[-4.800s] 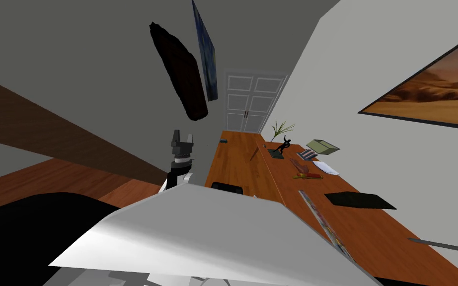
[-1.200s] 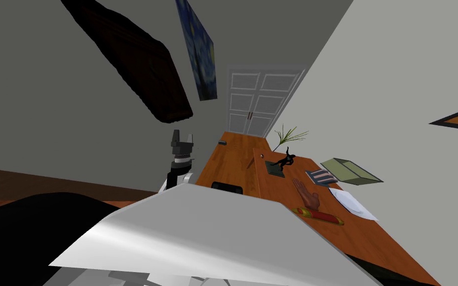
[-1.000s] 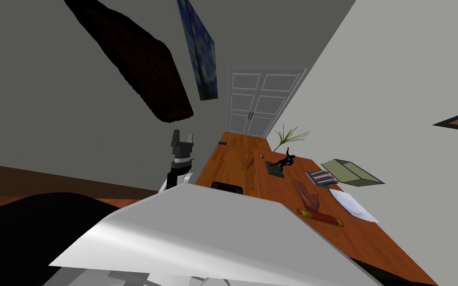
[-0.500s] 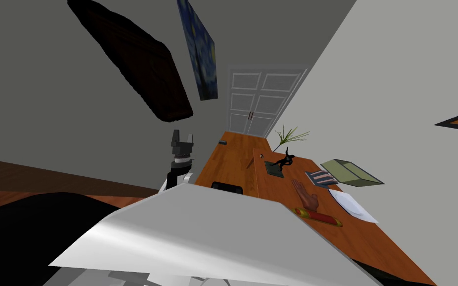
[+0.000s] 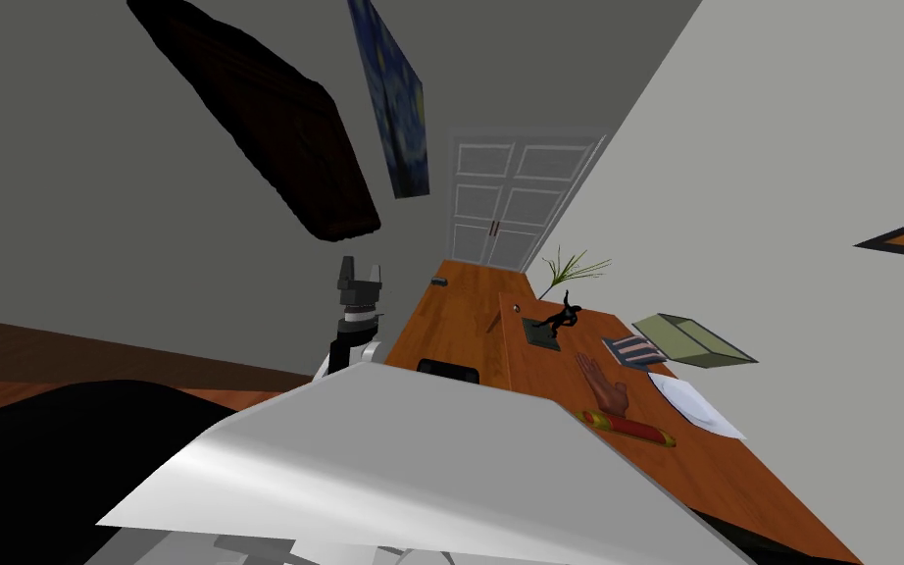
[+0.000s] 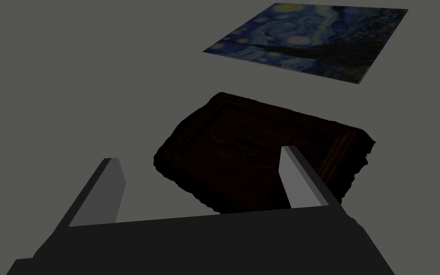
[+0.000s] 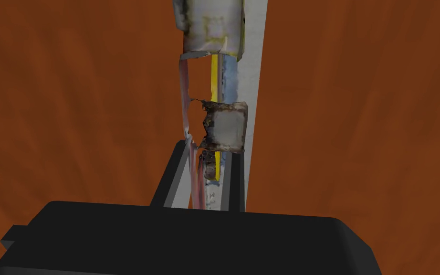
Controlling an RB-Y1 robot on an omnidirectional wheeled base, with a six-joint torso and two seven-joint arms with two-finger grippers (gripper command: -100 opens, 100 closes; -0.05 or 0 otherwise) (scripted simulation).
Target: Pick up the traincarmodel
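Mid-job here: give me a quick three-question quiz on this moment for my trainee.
1. True or false: the left gripper has its fingers open.
2. Pick one: the right gripper is A) open and empty, B) shut on the train car model, C) shut on nothing.
3. Short answer: what colour is the flat surface behind the model?

Key: 1 true; 2 B; 3 orange-brown.
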